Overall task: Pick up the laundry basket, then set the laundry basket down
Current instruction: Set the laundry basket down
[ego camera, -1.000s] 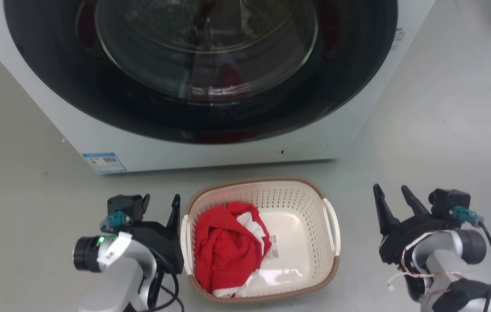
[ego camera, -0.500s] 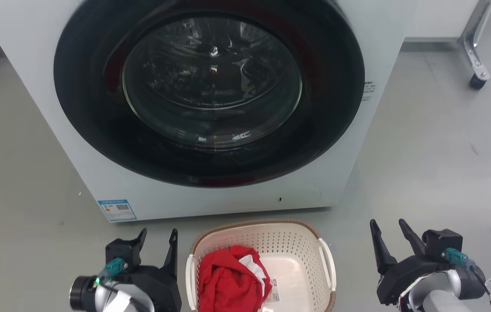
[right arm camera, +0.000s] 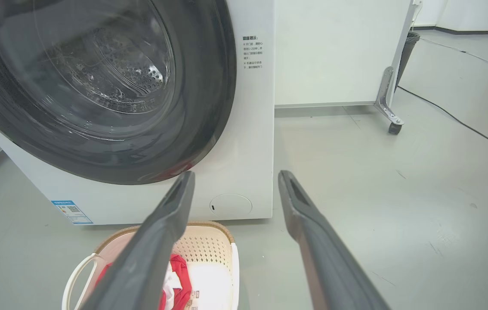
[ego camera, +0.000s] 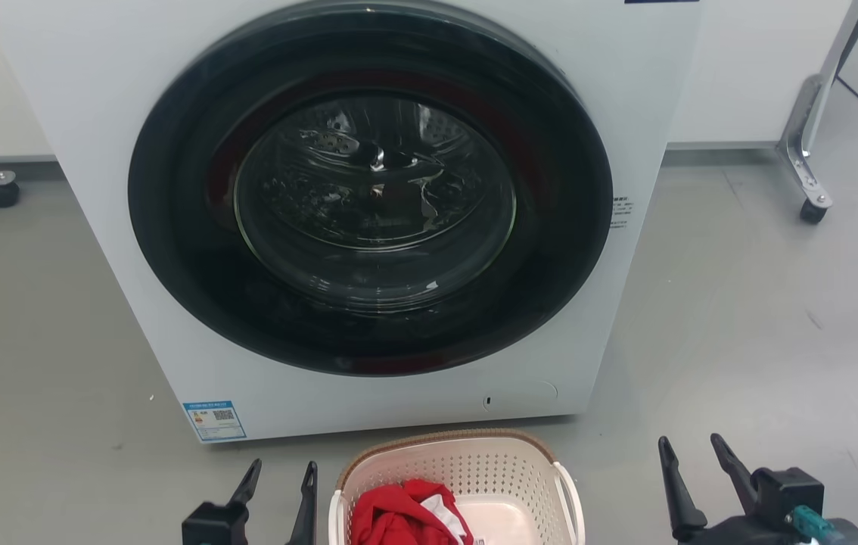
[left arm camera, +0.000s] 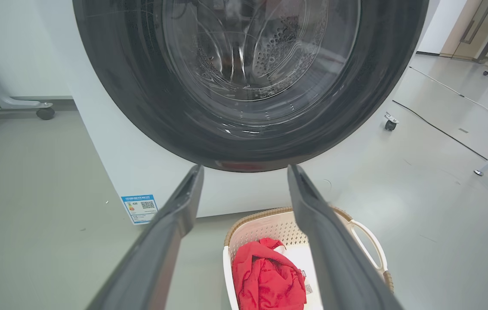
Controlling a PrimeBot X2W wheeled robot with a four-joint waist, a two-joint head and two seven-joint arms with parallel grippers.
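You see a big white washing machine (ego camera: 96, 113) with a round dark door (ego camera: 372, 204). It stands on a smooth grey floor (ego camera: 762, 325). A white wall (ego camera: 747, 68) is behind it. A shiny metal leg (ego camera: 803, 155) on a small black wheel (ego camera: 812, 213) stands on the right.

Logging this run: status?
Left pincer open, empty. Right pincer open, empty. Laundry basket on floor between them. Washing machine right behind it.

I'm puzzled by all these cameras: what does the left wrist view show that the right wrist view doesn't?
Left wrist: the open left claw and a brown door far off. Right wrist: the open right claw and printed text on the washing machine. Both: that machine, the laundry basket holding red cloth, grey floor.
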